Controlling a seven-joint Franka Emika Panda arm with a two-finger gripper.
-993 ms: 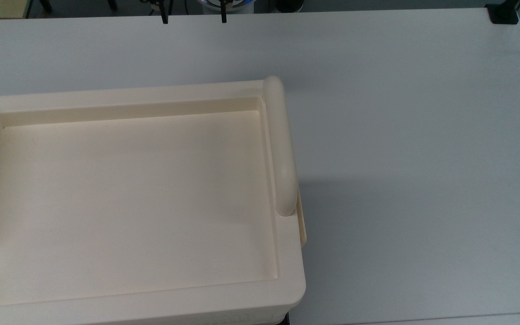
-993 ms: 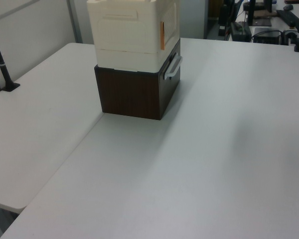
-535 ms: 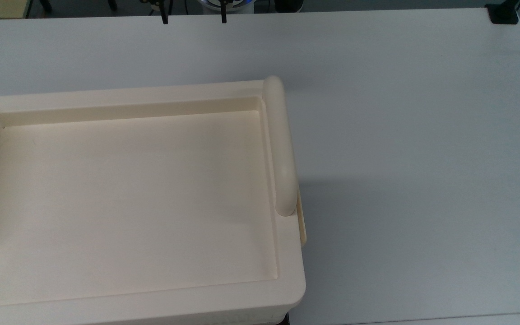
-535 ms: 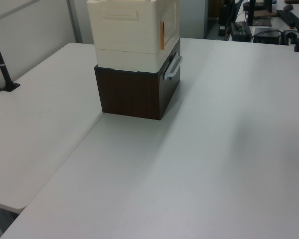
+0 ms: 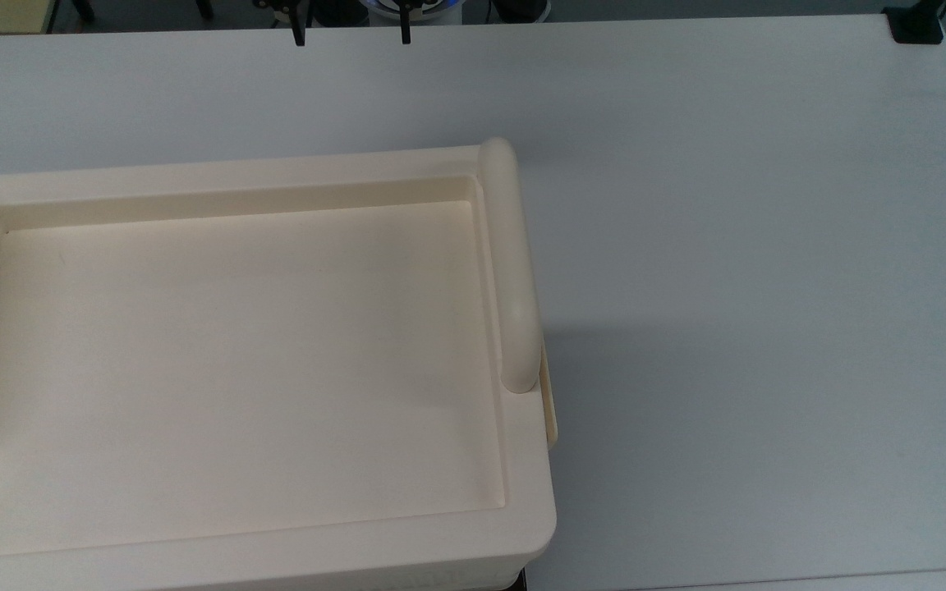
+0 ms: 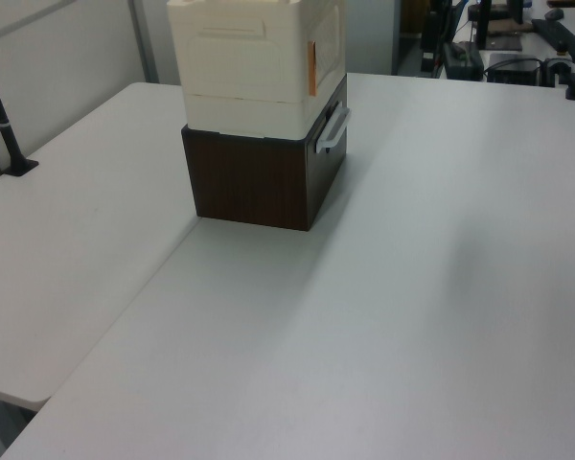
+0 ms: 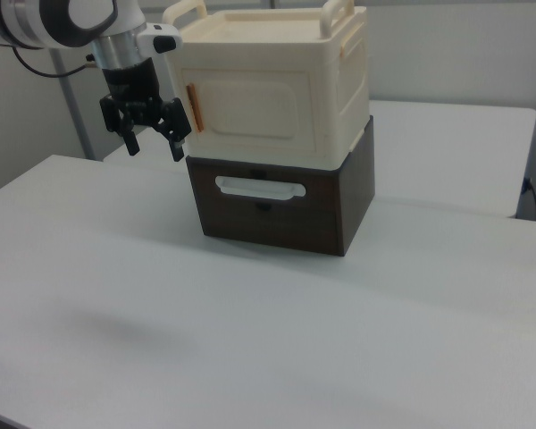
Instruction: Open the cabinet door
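Gripper point(image 7: 152, 141) upper left of right view, fingers spread (holding nothing), just beside closed cabinet door point(image 7: 250, 109).

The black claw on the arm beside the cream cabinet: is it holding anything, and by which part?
Nothing is held. The gripper hangs open beside the cabinet, near the door's orange tab, with only air between its fingers.

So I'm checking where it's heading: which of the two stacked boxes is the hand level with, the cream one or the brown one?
The cream cabinet on top. The open hand hangs by its door edge, above the dark brown box.
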